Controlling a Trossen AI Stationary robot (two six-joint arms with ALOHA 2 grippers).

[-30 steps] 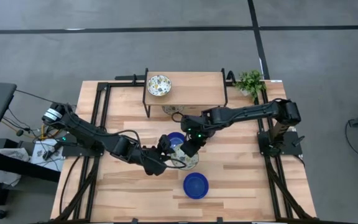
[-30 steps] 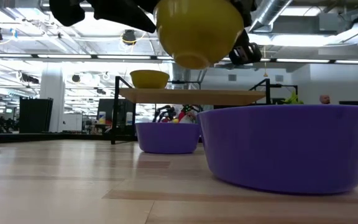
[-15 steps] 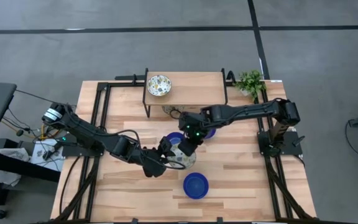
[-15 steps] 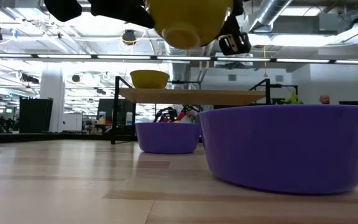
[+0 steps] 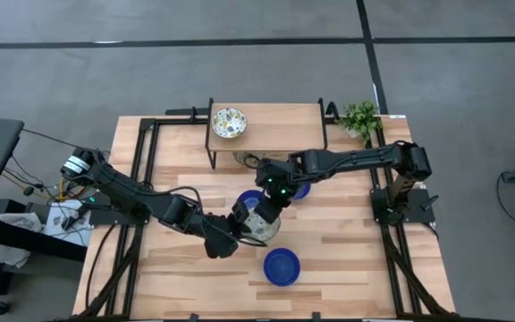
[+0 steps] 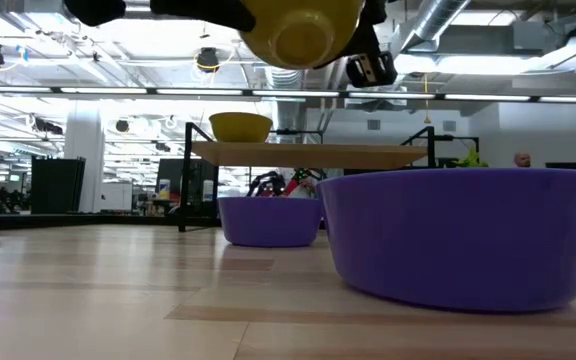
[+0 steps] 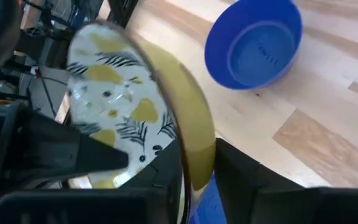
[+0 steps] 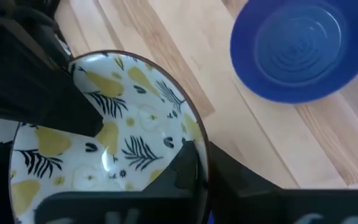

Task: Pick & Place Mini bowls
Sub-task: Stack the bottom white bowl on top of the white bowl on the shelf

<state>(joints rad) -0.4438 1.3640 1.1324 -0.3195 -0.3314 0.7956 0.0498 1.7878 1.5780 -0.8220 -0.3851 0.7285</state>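
A mini bowl [image 5: 259,224], yellow outside and white inside with yellow fruit and black leaves, hangs high above the table's middle, at the top of the low view [image 6: 300,28]. My left gripper [image 5: 242,220] is closing on its left rim and my right gripper [image 5: 271,205] is shut on its far-right rim. One blue bowl [image 5: 282,266] stands on its base near the table's front. A second blue bowl [image 5: 251,198] is half hidden under the arms, and a third [image 5: 301,190] shows beyond the right arm. Another patterned bowl [image 5: 229,122] stands on the shelf. My left gripper is closing around the bowl's rim [image 7: 190,163], one finger [image 7: 157,177] inside the bowl and one finger [image 7: 244,171] against the yellow outer wall. It comes slanting from the table's left. The bowl is lifted clear and tilted. My right gripper pinches the opposite rim [image 8: 199,148], one finger [image 8: 180,171] on the patterned inside and one finger [image 8: 232,177] outside. It comes from the far right, slanting down. The bowl hangs clear of the table between both grippers.
A low wooden shelf [image 5: 280,134] on black legs stands at the table's far middle. A small green plant [image 5: 360,117] sits at the far right corner. Black frame rails [image 5: 146,152] run along the left and right edges. Bare wood lies near left [image 5: 177,277].
My right gripper has risen with the patterned bowl and my left has shifted a little toward the table's front. In the low view the bowl has climbed higher and tipped, its base turning more toward the near edge. The blue bowls have stayed put.
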